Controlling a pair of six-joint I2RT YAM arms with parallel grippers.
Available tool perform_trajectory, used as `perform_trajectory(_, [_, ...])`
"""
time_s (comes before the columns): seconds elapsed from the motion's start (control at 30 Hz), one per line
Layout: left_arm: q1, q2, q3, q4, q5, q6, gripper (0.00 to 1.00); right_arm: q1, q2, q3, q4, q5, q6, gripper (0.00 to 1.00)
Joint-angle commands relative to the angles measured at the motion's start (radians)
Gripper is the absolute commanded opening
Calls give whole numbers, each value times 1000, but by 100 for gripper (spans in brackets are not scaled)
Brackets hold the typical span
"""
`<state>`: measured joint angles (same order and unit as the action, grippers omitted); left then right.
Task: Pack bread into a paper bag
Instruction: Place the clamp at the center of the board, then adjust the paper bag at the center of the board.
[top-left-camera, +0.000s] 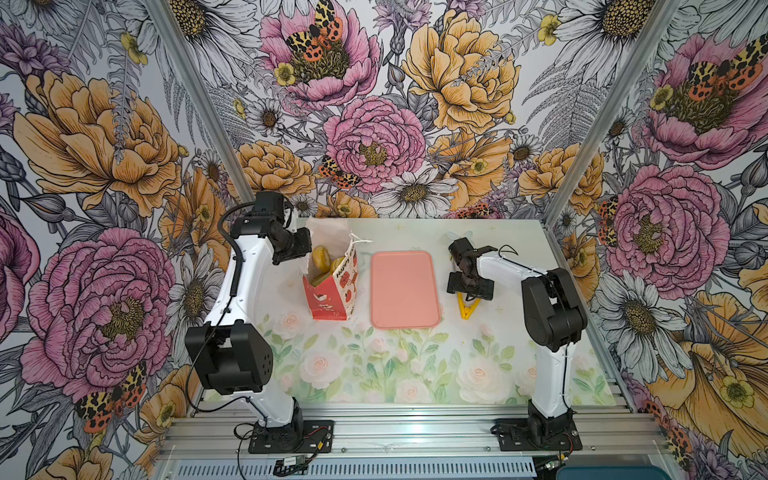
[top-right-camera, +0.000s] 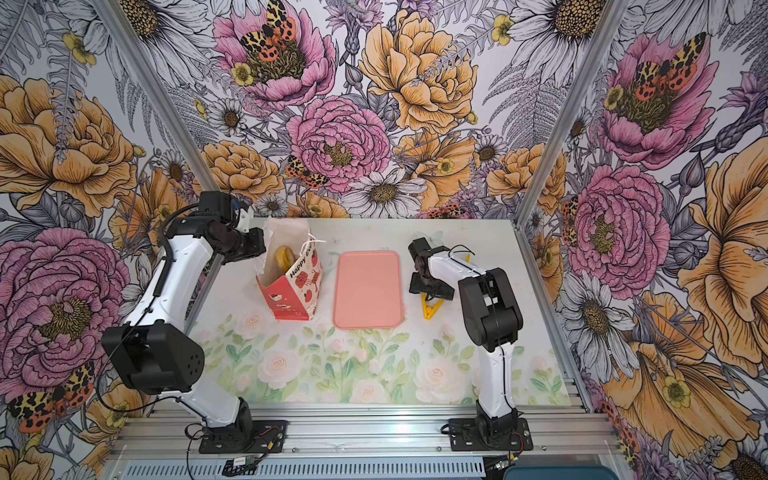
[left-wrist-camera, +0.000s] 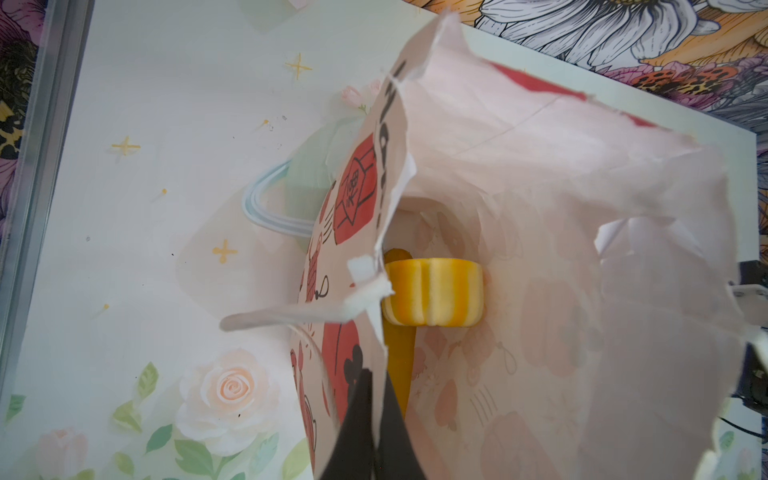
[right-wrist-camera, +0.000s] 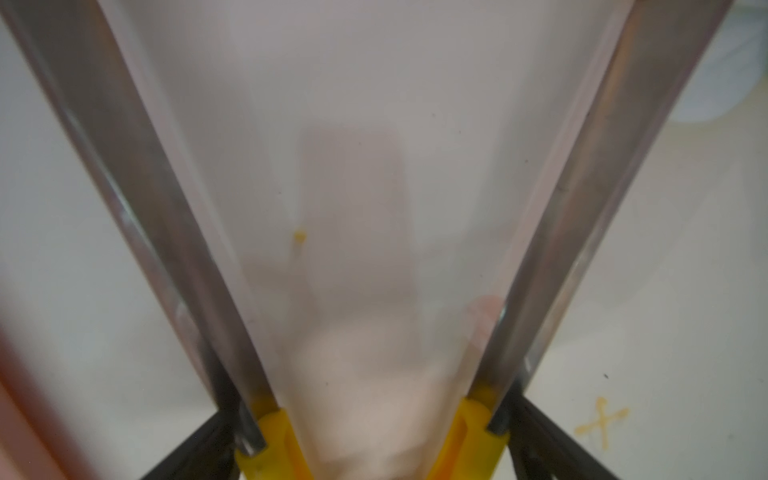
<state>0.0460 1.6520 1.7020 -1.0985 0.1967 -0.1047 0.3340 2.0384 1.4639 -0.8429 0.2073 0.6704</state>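
**Bread in the bag, left pincer on its rim**

The bread (top-left-camera: 321, 255) sits inside the paper bag (top-left-camera: 332, 301), and a fluted bun (left-wrist-camera: 432, 291) shows in the left wrist view. The bag stands upright on the desk (top-left-camera: 415, 365), just beside the pink tray (top-left-camera: 405, 289). The left pincer (left-wrist-camera: 375, 384) is clenched on the bag's ragged rim. Beyond the tray, the right pincer (top-left-camera: 471, 291) has its jaws wide astride the tongs (top-left-camera: 468, 309).

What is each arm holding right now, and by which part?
The left gripper is shut on the paper bag, pinching the edge of its printed wall. The right gripper has its fingers spread around the tongs at their yellow end; whether it grips them cannot be told.
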Motion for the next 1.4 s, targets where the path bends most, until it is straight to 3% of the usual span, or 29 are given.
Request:
perform_trajectory(0.0, [-16,23,26,41,29,-8,0,-5,-2,18,19,11,11,99])
perform_trajectory(0.67, [-8,154,172,91,69,-29,0,-6,-45,6,16,22,23,99])
perform_trajectory(0.73, [-5,146,159,91,65,-23,14,-5,-43,11,16,18,22,100])
perform_trajectory(0.93, [1,140,141,91,78,-1,43,-5,-34,18,16,11,20,99])
perform_trajectory(1.17, [-5,107,140,95,68,20,58,-3,-19,27,16,3,18,99])
perform_trajectory(1.37, [-9,42,154,104,72,31,61,-1,-1,30,11,1,21,99])
